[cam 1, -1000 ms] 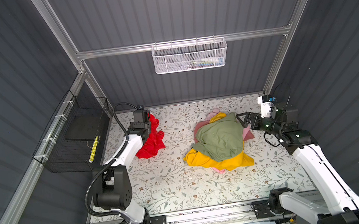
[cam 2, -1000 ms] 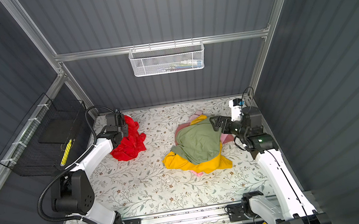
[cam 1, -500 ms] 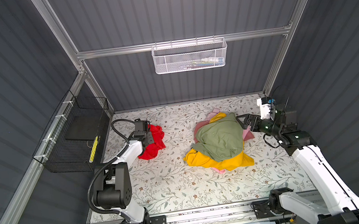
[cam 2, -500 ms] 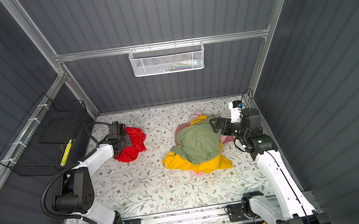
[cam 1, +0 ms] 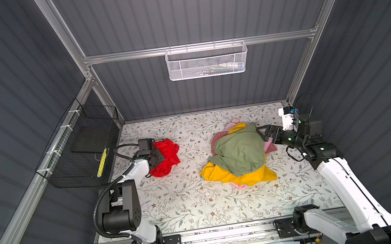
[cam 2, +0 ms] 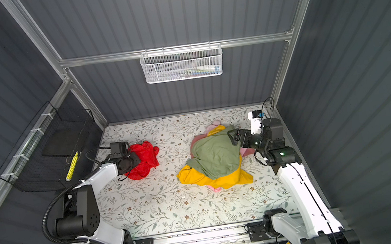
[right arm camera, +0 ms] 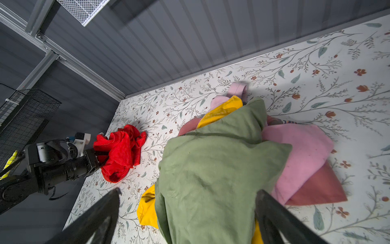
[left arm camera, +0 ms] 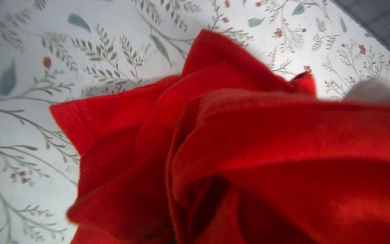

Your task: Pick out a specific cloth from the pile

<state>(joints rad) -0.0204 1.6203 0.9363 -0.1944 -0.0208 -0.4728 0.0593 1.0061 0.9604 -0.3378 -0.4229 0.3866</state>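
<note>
Floral table (cam 1: 187,204): left gripper (right arm camera: 97,158) grasps cloth (cam 1: 168,153) near basket (cam 1: 78,167), right gripper (cam 1: 263,134) released beside pile (cam 1: 238,150)

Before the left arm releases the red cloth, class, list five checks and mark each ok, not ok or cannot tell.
1. The red cloth lies clear of the pile: ok, bare table shows between them.
2. The left end effector is shut on the red cloth: ok.
3. The red cloth rests on the table: ok, its lower folds touch in the right wrist view.
4. No other cloth is caught with it: ok.
5. The right end effector is open and holds nothing: ok, it sits at the pile's edge by the green cloth.
</note>
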